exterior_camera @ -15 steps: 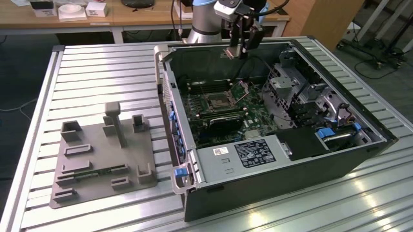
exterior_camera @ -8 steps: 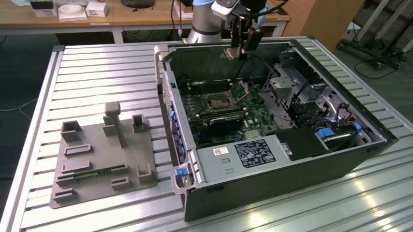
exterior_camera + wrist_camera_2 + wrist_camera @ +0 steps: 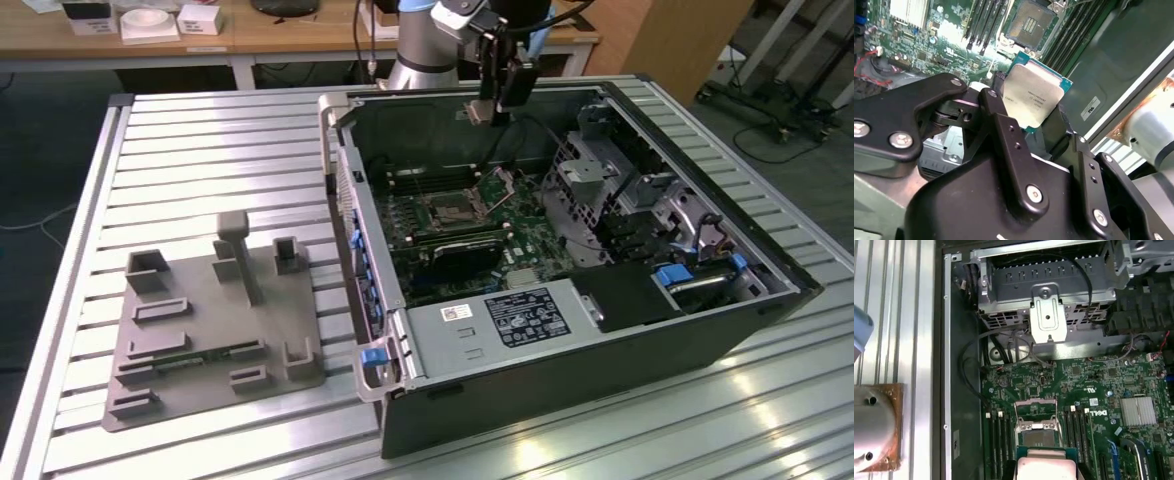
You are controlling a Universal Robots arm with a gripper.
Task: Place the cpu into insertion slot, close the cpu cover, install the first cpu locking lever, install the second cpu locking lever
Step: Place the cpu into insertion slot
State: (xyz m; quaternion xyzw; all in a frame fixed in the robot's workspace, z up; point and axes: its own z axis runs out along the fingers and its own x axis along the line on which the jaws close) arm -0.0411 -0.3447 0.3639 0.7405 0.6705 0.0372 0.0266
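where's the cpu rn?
In the second wrist view the cpu is clamped in the gripper, held above the green board and apart from the insertion slot.

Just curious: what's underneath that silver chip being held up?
Below the chip lies the green circuit board with its open socket. The chip's underside, and the spot directly beneath, are covered.

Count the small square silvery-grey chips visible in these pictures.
1. The small square silvery-grey cpu sits between the black fingers above the green circuit board; the square insertion slot looks empty.
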